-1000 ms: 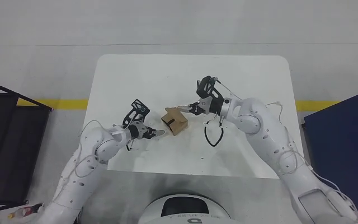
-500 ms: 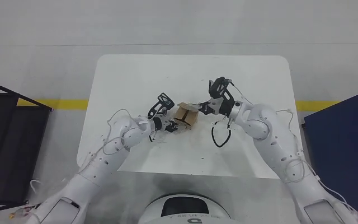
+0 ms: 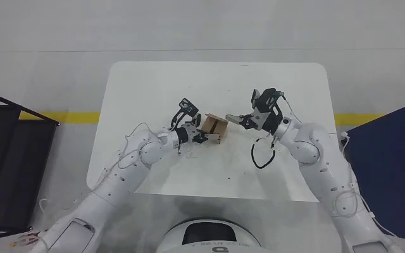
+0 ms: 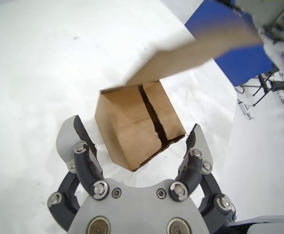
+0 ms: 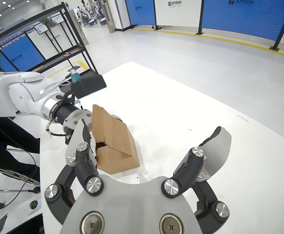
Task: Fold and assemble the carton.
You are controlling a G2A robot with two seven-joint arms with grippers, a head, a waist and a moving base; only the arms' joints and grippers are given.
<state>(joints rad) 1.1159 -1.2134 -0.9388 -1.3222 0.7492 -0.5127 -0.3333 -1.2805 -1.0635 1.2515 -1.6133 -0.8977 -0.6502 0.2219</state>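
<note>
The carton [image 3: 214, 128] sat near the middle of the desk [image 3: 285, 88], one flap [image 4: 188, 53] raised. The left jaws stood spread astride its seamed end, likely to steady it; the right jaws, also spread, hung nearby, holding nothing.

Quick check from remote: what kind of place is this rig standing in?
Probably a factory-style lab or demo hall: blue partition panels, yellow floor line, a black metal rack beside the white table.
</note>
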